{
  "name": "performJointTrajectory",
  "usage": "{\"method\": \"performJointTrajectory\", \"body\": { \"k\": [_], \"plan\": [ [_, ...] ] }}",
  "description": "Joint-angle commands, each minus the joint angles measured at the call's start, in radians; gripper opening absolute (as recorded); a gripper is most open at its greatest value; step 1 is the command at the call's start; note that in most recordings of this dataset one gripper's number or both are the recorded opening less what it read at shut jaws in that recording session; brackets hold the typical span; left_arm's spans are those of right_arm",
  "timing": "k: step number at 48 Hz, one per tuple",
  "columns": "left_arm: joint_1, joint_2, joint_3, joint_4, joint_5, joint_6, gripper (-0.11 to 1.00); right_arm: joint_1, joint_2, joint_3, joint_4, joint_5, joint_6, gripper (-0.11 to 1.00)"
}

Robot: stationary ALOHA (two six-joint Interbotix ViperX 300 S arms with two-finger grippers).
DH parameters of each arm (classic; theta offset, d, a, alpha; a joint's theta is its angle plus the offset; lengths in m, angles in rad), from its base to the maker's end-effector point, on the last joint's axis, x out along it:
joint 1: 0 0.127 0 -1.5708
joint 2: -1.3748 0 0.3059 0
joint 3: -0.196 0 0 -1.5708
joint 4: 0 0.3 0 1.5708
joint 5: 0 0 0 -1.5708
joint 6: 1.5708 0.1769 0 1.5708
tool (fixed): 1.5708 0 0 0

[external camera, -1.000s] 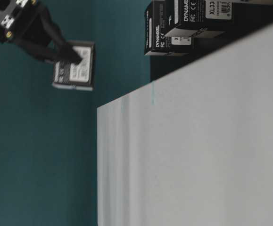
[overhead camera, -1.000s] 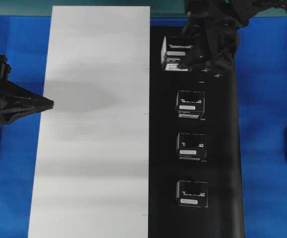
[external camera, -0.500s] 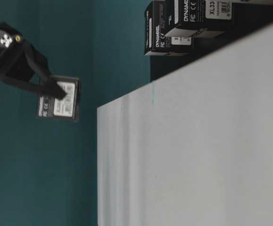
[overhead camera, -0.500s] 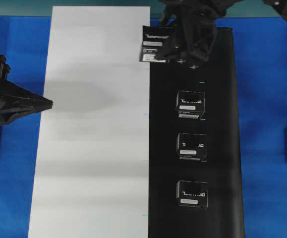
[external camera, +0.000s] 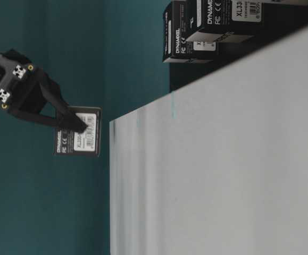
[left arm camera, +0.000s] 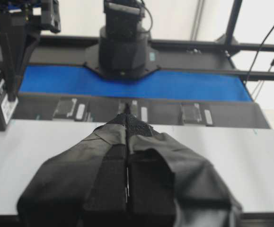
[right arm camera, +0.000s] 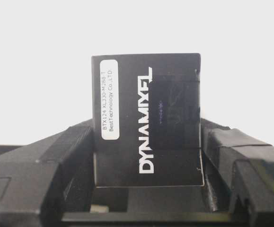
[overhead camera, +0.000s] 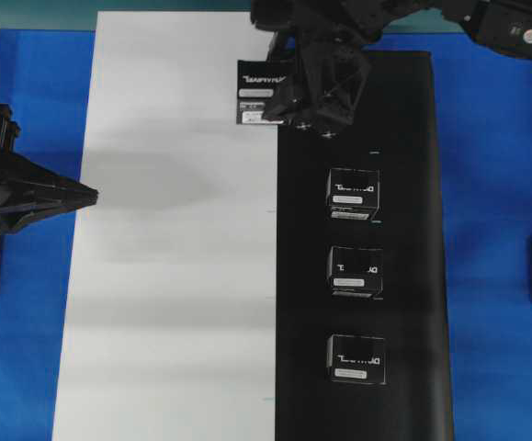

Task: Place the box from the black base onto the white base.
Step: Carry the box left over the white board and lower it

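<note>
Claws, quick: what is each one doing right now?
Left claw: shut, holding nothing.
Right claw: shut on the box, above the white base's edge.

Box (right arm camera: pixel 148 118): slightly glossy black card, white paper sticker. Black base (overhead camera: pixel 413 230): matt sheet. White base (overhead camera: pixel 174 276): smooth matt. Fingers (left arm camera: pixel 146 184): cloth-taped.

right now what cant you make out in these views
- Right gripper: overhead, its own arm covers the fingertips and part of the held box.
- Box's height above the white base: the overhead view gives no depth.
- Sticker print on the three boxes left on the black base: too small overhead.
- Nearest of those boxes: cut off by the top edge, table-level.
- Left gripper: its shut fingers block the white base behind them in the wrist view.
</note>
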Motion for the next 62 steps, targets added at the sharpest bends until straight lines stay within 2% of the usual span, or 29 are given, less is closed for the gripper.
{"method": "performJointTrajectory", "body": {
  "k": [1,33,42,62],
  "plan": [
    [-0.003,0.005,-0.021,0.003,-0.005,0.0,-0.07,0.015,0.014,-0.018,0.002,-0.006,0.002,0.59],
    [-0.012,0.006,-0.021,0.003,-0.005,0.0,-0.07,0.014,0.057,-0.029,0.002,-0.035,0.0,0.59],
    [-0.014,0.006,-0.018,0.003,-0.006,-0.002,-0.07,0.008,0.06,-0.026,-0.023,-0.031,0.0,0.59],
    [-0.015,0.009,-0.018,0.003,-0.005,-0.002,-0.07,0.011,0.061,-0.017,-0.023,-0.037,0.0,0.59]
  ]
}}
